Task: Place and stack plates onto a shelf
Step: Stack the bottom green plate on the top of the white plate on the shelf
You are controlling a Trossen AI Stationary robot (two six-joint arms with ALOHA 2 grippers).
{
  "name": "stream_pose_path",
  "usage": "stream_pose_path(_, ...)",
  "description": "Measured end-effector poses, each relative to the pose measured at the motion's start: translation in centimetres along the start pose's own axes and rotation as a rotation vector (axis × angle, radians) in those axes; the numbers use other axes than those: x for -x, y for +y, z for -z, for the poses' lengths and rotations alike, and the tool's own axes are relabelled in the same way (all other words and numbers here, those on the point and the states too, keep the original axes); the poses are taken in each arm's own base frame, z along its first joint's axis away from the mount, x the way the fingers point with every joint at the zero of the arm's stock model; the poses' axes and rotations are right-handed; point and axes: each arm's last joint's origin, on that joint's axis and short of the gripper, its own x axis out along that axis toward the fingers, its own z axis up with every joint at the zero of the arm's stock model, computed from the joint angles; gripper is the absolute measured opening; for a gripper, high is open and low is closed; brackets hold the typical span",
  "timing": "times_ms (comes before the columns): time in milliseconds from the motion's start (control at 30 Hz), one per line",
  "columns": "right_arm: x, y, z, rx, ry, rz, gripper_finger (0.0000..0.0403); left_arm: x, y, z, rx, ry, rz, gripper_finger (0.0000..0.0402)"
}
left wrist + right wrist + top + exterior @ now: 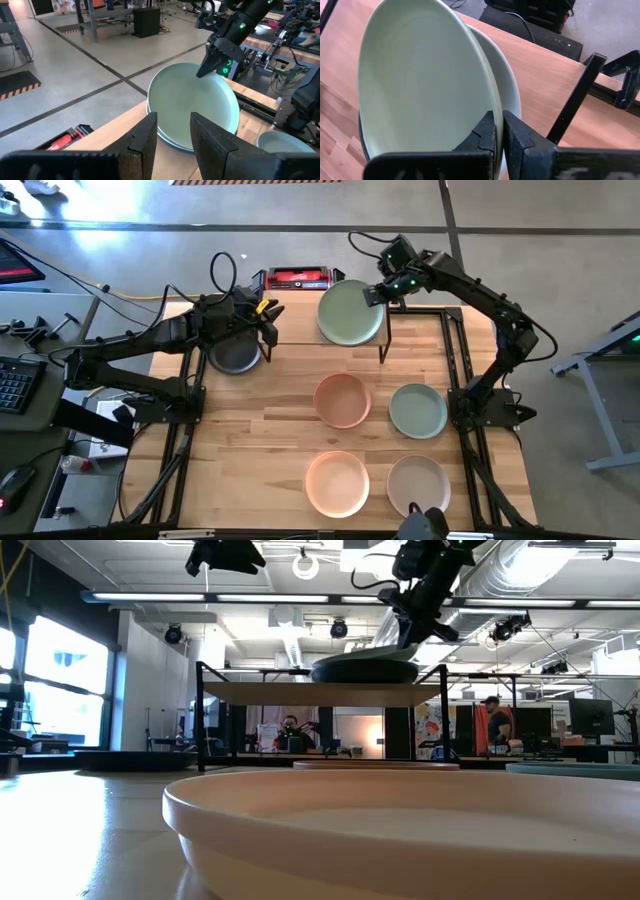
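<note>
A pale green plate point(350, 312) sits tilted on top of a stack on the shelf point(295, 328) at the table's far side, with my right gripper point(374, 293) shut on its rim. Under it lie a cream-white plate point(512, 95) and a dark plate point(362, 137). In the low view the stack point(365, 670) rests on the shelf top point(280, 692). My left gripper point(266, 320) hovers open left of the stack, above the shelf's left end, with nothing between its fingers point(145, 135). A black plate point(235, 357) lies flat on the table beneath that arm. My right gripper pinches the pale green plate's rim point(489, 114) at its far right edge between its two fingers, one above and one below. The fingers slant down from the far right. The held edge is raised, and the opposite edge point(367, 125) rests on the stack.
Several plates lie flat on the table nearer me: a peach-pink one point(343, 400), a pale green one point(418, 410), another peach-pink one point(337, 483) and a beige one point(418, 485). A red-and-black device point(297, 277) stands beyond the table's far edge.
</note>
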Motion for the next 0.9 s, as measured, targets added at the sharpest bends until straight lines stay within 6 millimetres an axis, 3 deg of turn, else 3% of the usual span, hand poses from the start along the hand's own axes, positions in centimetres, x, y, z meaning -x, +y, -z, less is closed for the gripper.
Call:
stream_pose_path(533, 0.0, 0.07, -0.11, 0.004, -0.012, -0.007, 0.0003, 0.0, 0.0, 0.0, -0.061, 0.0, 0.0, 0.0103)
stream_pose_path(900, 0.0, 0.05, -0.11, -0.005, -0.013, -0.001, 0.0102, 0.0, 0.0, 0.0, -0.061, 0.0, 0.0, 0.0103)
